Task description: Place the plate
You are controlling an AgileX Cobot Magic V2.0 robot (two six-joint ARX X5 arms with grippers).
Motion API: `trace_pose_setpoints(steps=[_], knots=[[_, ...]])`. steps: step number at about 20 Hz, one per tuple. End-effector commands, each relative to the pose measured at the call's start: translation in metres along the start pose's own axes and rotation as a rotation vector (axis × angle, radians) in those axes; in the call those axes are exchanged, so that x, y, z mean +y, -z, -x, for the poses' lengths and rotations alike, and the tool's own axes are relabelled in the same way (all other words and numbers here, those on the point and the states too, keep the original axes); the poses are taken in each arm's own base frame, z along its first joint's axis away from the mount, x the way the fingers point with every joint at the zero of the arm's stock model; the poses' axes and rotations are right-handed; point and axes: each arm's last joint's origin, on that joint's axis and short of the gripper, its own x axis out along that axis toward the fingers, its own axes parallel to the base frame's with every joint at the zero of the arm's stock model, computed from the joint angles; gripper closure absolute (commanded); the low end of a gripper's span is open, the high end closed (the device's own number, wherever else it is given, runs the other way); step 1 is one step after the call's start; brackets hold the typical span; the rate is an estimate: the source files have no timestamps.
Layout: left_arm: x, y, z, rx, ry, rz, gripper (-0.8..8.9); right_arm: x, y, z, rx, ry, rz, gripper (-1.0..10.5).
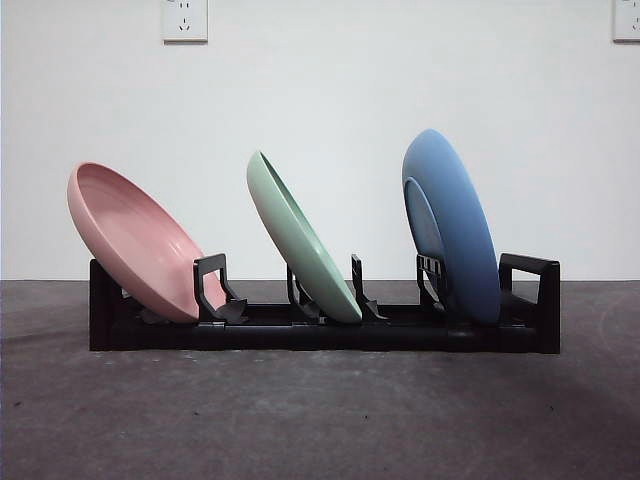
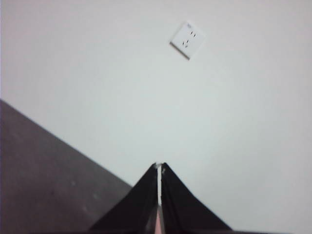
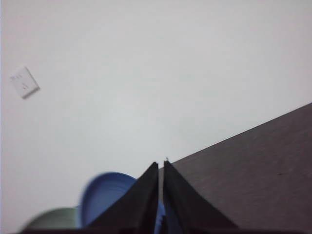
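- The blue plate stood nearly upright in the last slot of the black rack, at the right end in the front view, free of both grippers.
- The green plate leaned in the middle slot and the pink plate leaned in the slot at the left end.
- The right gripper had its jaws together, holding nothing, with the blue plate blurred near its tips.
- The left gripper also had its jaws pressed together, empty, and faced the white wall and a socket above the dark table.
- Neither arm showed in the front view.
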Motion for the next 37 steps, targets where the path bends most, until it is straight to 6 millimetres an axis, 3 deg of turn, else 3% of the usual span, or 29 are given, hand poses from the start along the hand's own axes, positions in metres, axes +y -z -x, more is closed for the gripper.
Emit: trace_pose_setpoints(steps=[1,6,11,19,24,27,29,30,34,37], knots=[[-0.018,-0.019,-0.002,0.048,0.028,0.019,8.04,0.016,-0.023,0.0,0.029,-0.005,-0.057,9.3],[-0.047,-0.047,-0.009,0.217,0.09,-0.06,8.03,0.041,-0.056,-0.008,0.138,-0.068,0.006,9.3],[-0.073,-0.07,-0.025,0.466,0.11,-0.169,8.03,0.058,-0.078,-0.025,0.37,-0.1,0.014,9.3],[-0.085,-0.085,-0.054,0.828,-0.065,-0.25,8.03,0.065,-0.087,-0.05,0.756,-0.023,0.067,9.3],[-0.086,-0.085,-0.072,1.009,-0.137,-0.264,8.03,0.062,-0.085,-0.06,0.907,0.058,0.147,9.3],[-0.085,-0.084,-0.081,1.057,-0.147,-0.277,7.05,0.06,-0.082,-0.067,0.957,0.056,0.192,9.0],[-0.084,-0.083,-0.085,1.065,-0.151,-0.275,5.17,0.059,-0.08,-0.071,0.972,0.051,0.205,7.2],[-0.084,-0.083,-0.086,1.067,-0.152,-0.274,4.91,0.058,-0.079,-0.071,0.978,0.054,0.201,6.4],[-0.084,-0.083,-0.086,1.065,-0.152,-0.274,4.92,0.061,-0.079,-0.078,1.0,0.063,0.142,6.2],[-0.084,-0.083,-0.086,1.066,-0.152,-0.274,4.93,0.068,-0.08,-0.106,1.062,0.009,0.088,6.2]])
